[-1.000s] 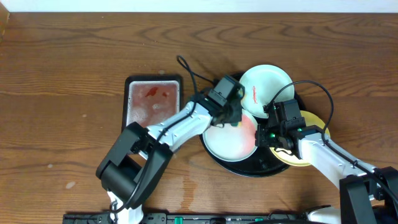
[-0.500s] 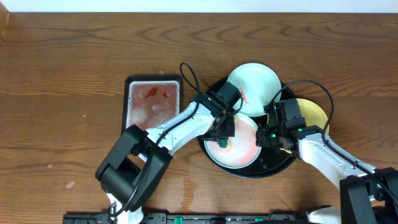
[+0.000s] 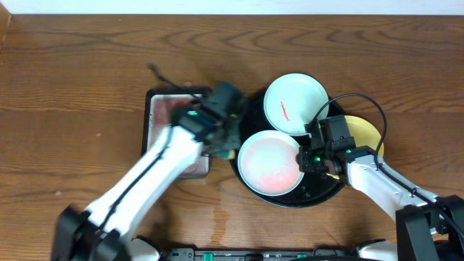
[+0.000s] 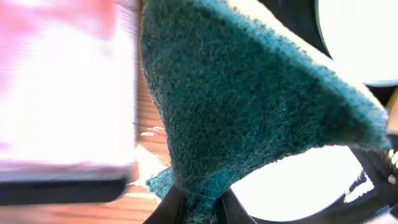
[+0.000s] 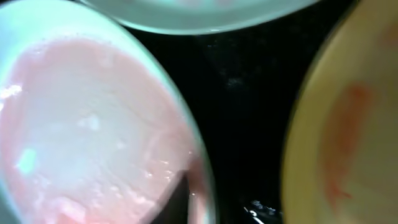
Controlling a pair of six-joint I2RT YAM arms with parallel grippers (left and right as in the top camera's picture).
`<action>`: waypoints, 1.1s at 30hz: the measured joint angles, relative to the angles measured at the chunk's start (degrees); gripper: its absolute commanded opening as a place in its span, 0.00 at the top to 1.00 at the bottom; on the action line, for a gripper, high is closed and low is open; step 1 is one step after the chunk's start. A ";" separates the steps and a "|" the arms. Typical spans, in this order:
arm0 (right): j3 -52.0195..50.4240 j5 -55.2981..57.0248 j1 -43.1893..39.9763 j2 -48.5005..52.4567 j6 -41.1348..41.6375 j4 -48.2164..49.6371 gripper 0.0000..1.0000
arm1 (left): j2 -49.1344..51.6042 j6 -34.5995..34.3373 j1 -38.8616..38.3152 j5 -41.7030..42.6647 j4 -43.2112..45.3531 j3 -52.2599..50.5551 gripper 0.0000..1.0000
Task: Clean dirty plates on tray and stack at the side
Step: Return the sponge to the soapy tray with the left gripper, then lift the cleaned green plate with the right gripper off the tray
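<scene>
The round black tray (image 3: pixel 319 194) holds two pale blue-white plates. The near plate (image 3: pixel 270 163) is smeared with pink foam; it also shows in the right wrist view (image 5: pixel 93 137). The far plate (image 3: pixel 296 103) has a red streak. A pale yellow plate (image 3: pixel 365 130) lies at the tray's right edge, partly hidden by my right arm; it shows with a red smear in the right wrist view (image 5: pixel 348 124). My right gripper (image 3: pixel 304 158) is shut on the near plate's right rim (image 5: pixel 199 193). My left gripper (image 3: pixel 221 138) is shut on the teal sponge (image 4: pixel 249 106), left of the tray.
A small rectangular black-rimmed tray (image 3: pixel 154 98) with pink foam lies left of the round tray, partly under my left arm; it shows blurred in the left wrist view (image 4: pixel 62 87). Brown wooden table (image 3: pixel 72 87) all around.
My left gripper has lifted the sponge off the near plate and swung left towards the small foam tray. The near plate now lies uncovered. The right gripper has stayed on the rim.
</scene>
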 measured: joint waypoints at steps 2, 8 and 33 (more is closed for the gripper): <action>-0.04 0.04 0.15 -0.11 0.13 0.33 0.99 | -1.75 1.11 3.15 -2.14 -1.31 0.00 0.92; 0.76 0.11 0.17 -0.35 0.24 -2.43 0.99 | -0.17 4.26 12.68 -5.60 -0.39 -3.15 0.73; 9.88 32.65 11.82 -20.48 -3.69 -21.00 0.99 | -13.18 8.33 16.50 -6.40 -3.76 -5.18 0.20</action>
